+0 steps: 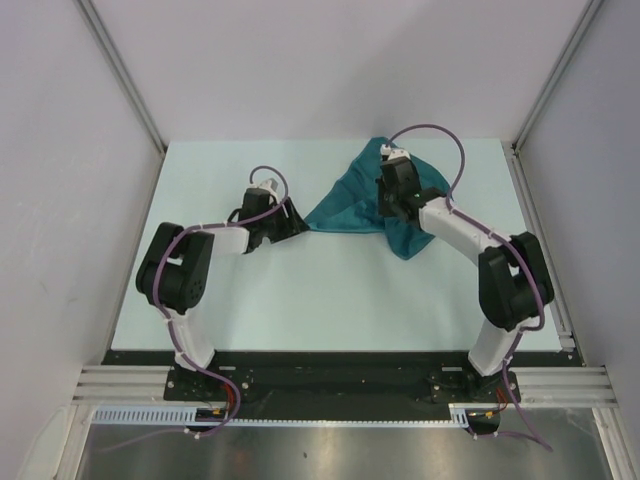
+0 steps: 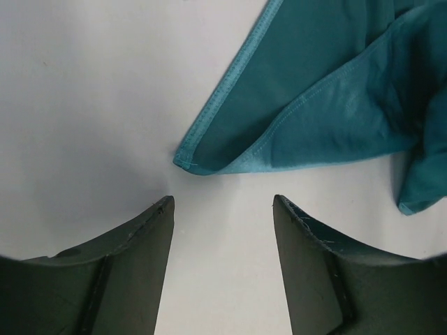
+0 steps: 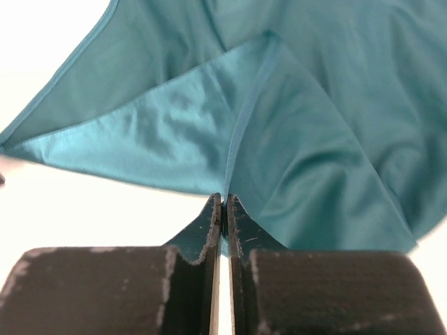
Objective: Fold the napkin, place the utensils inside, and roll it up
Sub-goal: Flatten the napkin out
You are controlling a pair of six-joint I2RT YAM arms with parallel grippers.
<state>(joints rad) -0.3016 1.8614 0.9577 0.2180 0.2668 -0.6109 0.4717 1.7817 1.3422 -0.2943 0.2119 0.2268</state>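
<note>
Napkin (image 1: 345, 205) bunched on table (image 1: 300, 300); right gripper (image 3: 223, 206) pinched onto its edge, left gripper (image 2: 223, 206) jaws apart, just short of corner.

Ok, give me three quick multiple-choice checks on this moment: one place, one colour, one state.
1. Where on the table does the napkin lie? A near edge; B far half, right of centre; C far left corner.
2. Its colour? A teal; B red; C white.
3. The right gripper is: A wide open; B shut on the napkin; C out of view.
Answers: B, top view shows it there; A, every view; B, fingers pinch its hem.
</note>
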